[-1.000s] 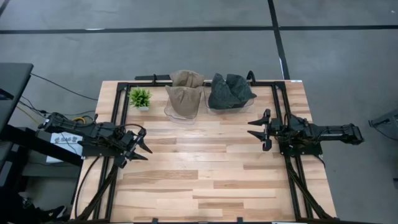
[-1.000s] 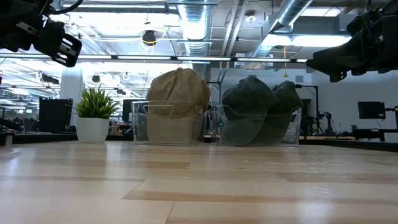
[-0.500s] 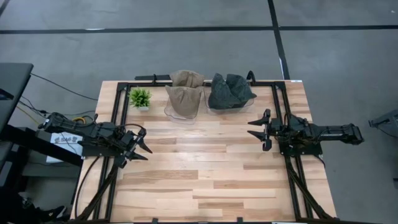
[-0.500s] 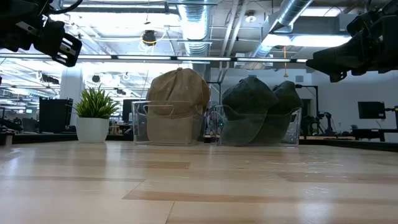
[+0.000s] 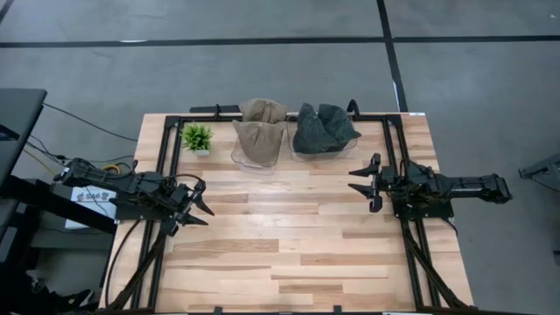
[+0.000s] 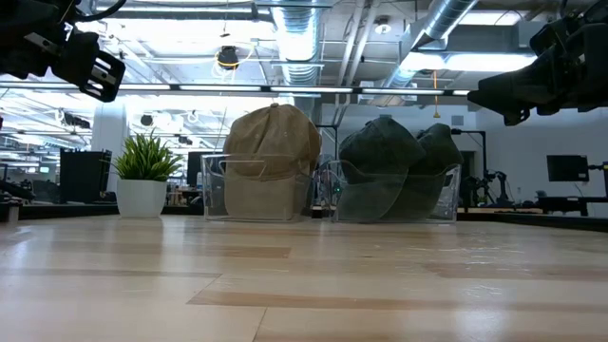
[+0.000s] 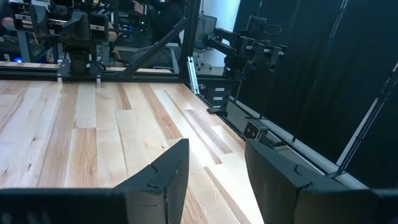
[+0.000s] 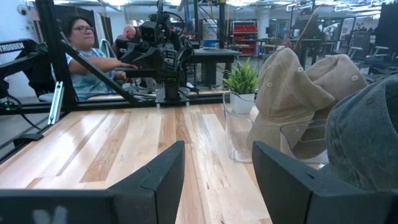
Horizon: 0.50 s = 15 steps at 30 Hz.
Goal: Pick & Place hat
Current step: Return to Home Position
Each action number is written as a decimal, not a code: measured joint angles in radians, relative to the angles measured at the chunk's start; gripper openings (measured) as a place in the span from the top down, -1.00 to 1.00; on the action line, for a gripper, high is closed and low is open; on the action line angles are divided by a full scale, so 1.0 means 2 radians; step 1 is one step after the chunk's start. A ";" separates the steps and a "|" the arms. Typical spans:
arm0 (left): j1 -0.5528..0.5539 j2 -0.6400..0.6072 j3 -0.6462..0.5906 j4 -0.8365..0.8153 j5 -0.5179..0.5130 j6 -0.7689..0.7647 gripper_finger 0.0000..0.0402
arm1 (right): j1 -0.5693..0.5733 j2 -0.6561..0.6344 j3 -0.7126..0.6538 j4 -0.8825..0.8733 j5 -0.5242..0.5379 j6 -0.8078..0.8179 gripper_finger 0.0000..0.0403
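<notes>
Tan hats (image 5: 261, 131) sit in a clear bin (image 5: 259, 154) at the table's far side; they also show in the low view (image 6: 272, 142) and the right wrist view (image 8: 292, 93). Dark grey hats (image 5: 324, 128) sit in a second clear bin beside them (image 6: 397, 161). My left gripper (image 5: 198, 206) is open and empty above the table's left side. My right gripper (image 5: 364, 184) is open and empty above the table's right side. Both hover clear of the hats.
A small potted plant (image 5: 197, 137) stands at the far left, next to the tan hats' bin. A black frame (image 5: 289, 114) runs along the table's edges. Bare wood (image 5: 289, 236) lies between the arms and toward the near edge. People sit beyond the table (image 8: 87, 53).
</notes>
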 joint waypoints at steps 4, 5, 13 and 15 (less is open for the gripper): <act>0.000 0.000 0.000 0.000 0.000 0.000 0.24 | 0.000 0.000 0.000 0.000 0.000 0.000 0.12; 0.000 0.000 0.000 0.000 0.000 0.000 0.24 | 0.000 0.000 0.000 0.000 0.000 0.000 0.12; 0.000 0.000 0.000 0.000 0.000 0.000 0.24 | 0.000 0.000 0.000 0.000 0.000 0.000 0.12; 0.000 0.000 0.000 0.000 0.000 0.000 0.24 | 0.000 0.000 0.000 0.000 0.000 0.000 0.12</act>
